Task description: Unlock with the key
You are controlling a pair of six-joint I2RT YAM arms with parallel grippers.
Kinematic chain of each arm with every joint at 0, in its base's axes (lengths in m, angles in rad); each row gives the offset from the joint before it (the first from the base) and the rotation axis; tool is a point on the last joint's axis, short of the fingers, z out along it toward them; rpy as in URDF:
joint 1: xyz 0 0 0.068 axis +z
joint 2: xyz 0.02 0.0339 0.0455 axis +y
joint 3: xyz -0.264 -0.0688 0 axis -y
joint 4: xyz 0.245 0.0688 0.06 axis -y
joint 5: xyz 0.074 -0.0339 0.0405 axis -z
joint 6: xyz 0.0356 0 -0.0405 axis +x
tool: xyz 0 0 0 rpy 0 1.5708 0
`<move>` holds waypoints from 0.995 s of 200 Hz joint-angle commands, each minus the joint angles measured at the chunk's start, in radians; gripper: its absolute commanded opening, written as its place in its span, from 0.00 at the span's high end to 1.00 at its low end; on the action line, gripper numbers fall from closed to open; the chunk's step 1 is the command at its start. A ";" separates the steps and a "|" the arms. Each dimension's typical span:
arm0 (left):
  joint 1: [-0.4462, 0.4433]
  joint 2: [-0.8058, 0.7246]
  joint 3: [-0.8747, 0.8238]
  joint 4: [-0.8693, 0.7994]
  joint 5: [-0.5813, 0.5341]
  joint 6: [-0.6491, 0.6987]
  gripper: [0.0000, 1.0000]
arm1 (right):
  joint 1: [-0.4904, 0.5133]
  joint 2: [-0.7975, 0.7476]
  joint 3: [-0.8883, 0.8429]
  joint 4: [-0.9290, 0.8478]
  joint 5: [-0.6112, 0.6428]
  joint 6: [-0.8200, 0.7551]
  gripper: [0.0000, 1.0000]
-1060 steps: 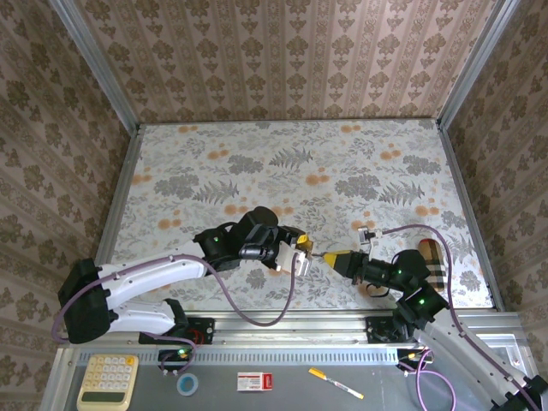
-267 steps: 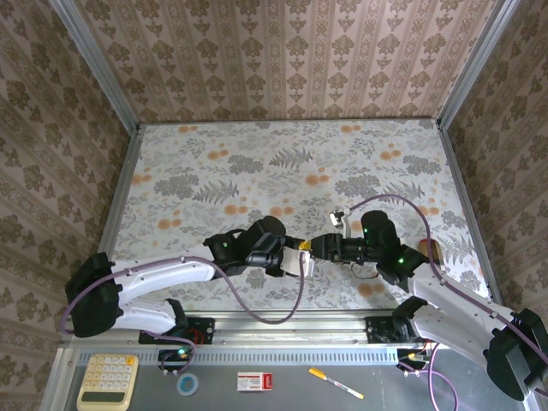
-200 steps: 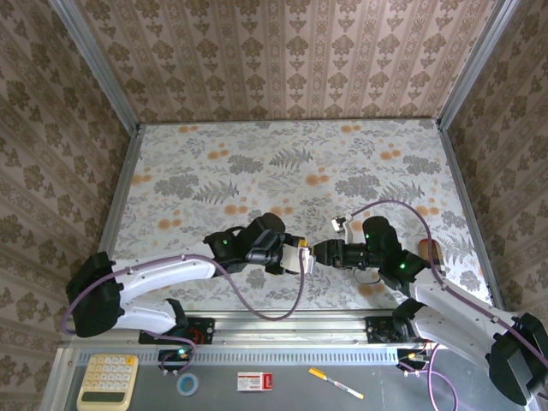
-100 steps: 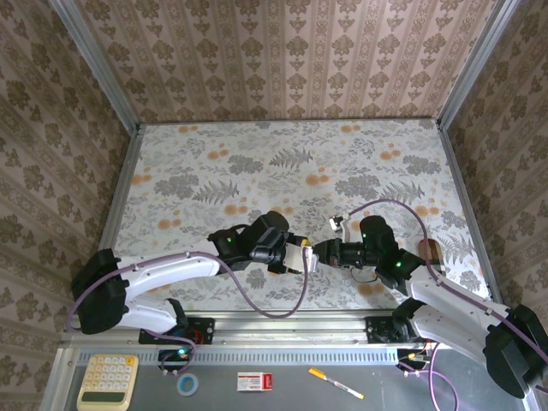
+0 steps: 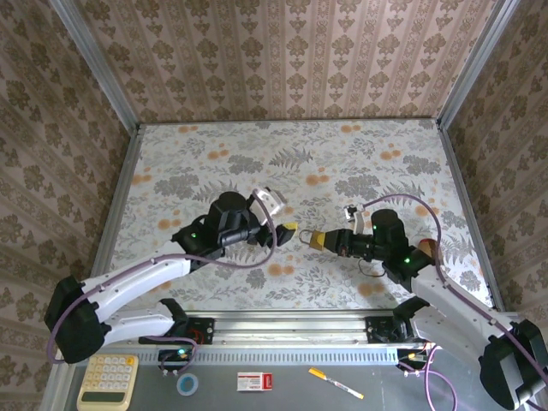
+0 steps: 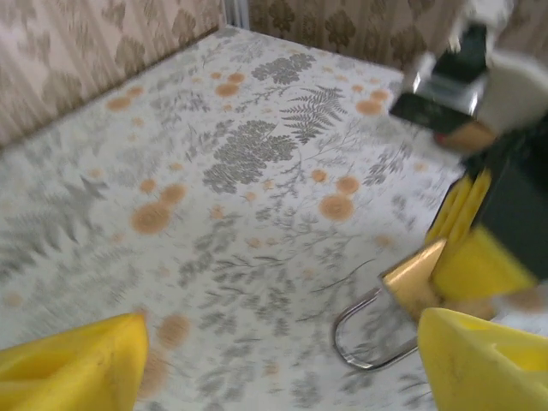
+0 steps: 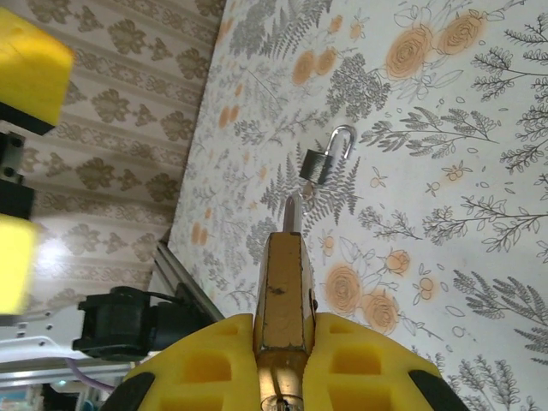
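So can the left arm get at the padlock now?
Probably yes. The left gripper is open, and the padlock, held by the right gripper, sticks out toward it with nothing between.

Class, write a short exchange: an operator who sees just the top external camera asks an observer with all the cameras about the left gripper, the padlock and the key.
Operator: Is the left gripper holding anything?
Observer: No. Its wrist camera shows the yellow pads wide apart, gripping nothing.
Operator: Which way does the padlock face?
Observer: The right gripper clamps the brass body. The silvery shackle sticks out toward the left wrist camera.
Operator: And the key?
Observer: On the right wrist camera, a second, smaller padlock with a dark body and a silvery shackle shows past the held padlock's tip. The key itself I cannot make out.
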 commanded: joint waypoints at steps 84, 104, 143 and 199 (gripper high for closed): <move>0.060 0.184 0.066 -0.071 0.156 -0.699 0.46 | 0.025 0.082 0.129 0.123 -0.009 -0.144 1.00; 0.061 0.196 0.060 -0.040 0.178 -0.705 0.53 | 0.026 0.073 0.127 0.111 -0.006 -0.143 1.00; 0.066 0.224 0.043 -0.001 0.190 -0.702 0.57 | 0.026 0.073 0.113 0.148 -0.020 -0.110 1.00; 0.073 0.267 0.042 0.072 0.206 -0.691 0.64 | 0.036 0.070 0.100 0.175 -0.047 -0.083 1.00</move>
